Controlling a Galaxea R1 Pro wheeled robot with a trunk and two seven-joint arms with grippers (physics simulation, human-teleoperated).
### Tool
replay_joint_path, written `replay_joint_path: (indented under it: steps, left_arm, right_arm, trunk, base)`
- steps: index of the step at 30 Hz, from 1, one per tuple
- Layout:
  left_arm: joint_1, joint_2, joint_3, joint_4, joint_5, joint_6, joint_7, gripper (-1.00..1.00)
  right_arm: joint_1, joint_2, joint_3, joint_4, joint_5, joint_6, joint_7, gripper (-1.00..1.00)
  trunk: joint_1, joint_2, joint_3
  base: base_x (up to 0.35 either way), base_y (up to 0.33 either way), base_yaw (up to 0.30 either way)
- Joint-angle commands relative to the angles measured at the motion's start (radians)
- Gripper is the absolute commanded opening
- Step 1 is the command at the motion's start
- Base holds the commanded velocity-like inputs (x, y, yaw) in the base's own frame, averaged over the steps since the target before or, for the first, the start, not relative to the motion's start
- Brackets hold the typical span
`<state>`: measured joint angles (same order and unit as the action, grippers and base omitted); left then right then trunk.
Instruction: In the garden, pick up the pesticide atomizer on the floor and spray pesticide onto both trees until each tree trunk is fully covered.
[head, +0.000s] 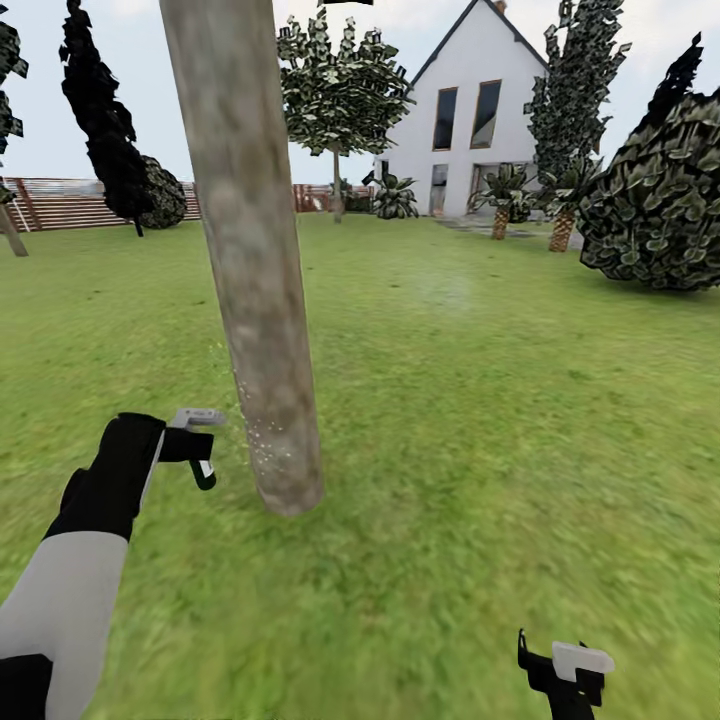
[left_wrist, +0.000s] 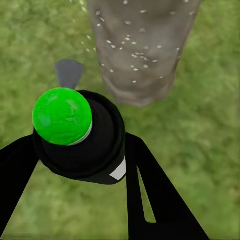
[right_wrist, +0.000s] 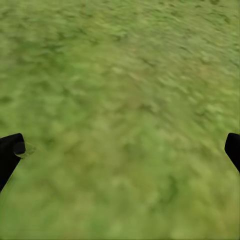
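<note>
A thick pale grey-beige tree trunk (head: 255, 280) rises from the grass floor (head: 470, 450) just ahead of me. White spray specks dot its lower part (left_wrist: 135, 45). My left gripper (head: 200, 455) hovers just left of the trunk's base, shut on the pesticide atomizer (left_wrist: 80, 145), a black bottle with a bright green ball (left_wrist: 62, 116) on top. Its black fingers (left_wrist: 150, 190) flank the bottle, which points at the trunk. My right gripper (head: 562, 668) hangs low at the right, open over bare grass, its fingertips (right_wrist: 10, 155) far apart.
A second leaning trunk (head: 12, 232) shows at the far left edge by the brown slat fence (head: 70, 205). A large round bush (head: 655, 195) stands at the right. The white house (head: 470, 110), palm-like plants and more trees lie far back.
</note>
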<state>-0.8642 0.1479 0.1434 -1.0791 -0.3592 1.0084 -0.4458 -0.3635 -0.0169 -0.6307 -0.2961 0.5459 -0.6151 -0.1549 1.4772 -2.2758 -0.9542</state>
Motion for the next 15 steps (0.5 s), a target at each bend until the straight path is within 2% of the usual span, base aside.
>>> replay_joint_path:
  steps: [1,3,7,15]
  left_arm:
    - [0.0,0.0,-0.003,0.0,0.0,0.0,-0.001,-1.0]
    - [0.001,0.001,-0.036,0.001,0.0,0.001,-0.001,-1.0]
    - [0.002,0.001,-0.042,0.001,0.0,0.001,-0.001,-1.0]
    - [0.002,0.001,-0.042,0.001,0.0,0.001,-0.001,-1.0]
  right_arm:
    - [0.0,0.0,0.0,0.0,0.0,0.0,0.0,1.0]
    - [0.0,0.0,0.0,0.0,0.0,0.0,0.0,1.0]
    - [0.0,0.0,0.0,0.0,0.0,0.0,0.0,1.0]
    - [0.0,0.0,0.0,0.0,0.0,0.0,0.0,1.0]
  trunk:
    - [0.0,0.0,0.0]
    - [0.0,0.0,0.0]
    - [0.0,0.0,0.0]
    - [0.0,0.0,0.0]
  base:
    - [0.0,-0.12,0.01]
    - [0.0,-0.237,0.002]
    - [0.0,-0.267,0.031]
    - [0.108,-0.267,0.238]
